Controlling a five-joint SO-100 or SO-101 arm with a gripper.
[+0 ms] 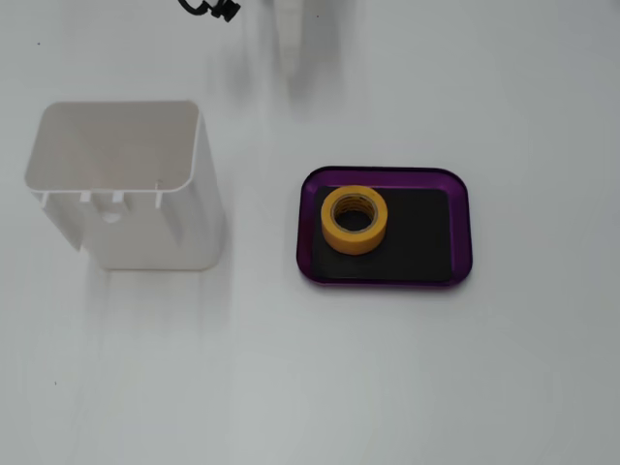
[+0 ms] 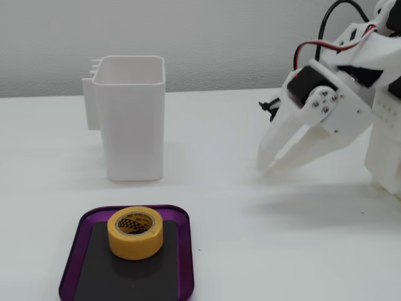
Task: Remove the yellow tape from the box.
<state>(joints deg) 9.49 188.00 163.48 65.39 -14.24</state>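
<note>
The yellow tape (image 1: 356, 241) lies flat inside the purple box (image 1: 422, 242), in the box's left half in a fixed view from above. It also shows in the fixed view from the side (image 2: 135, 246), in the back part of the box (image 2: 71, 271). My white gripper (image 2: 267, 168) hangs low over the table at the right, well apart from the box, its fingers close together and holding nothing. Only its blurred tip (image 1: 291, 46) shows at the top edge of the fixed view from above.
A tall white plastic container (image 1: 145, 218) stands open-topped to the left of the box; it also shows in the side fixed view (image 2: 135, 125), behind the box. The arm's base and wires (image 2: 382, 125) are at the right edge.
</note>
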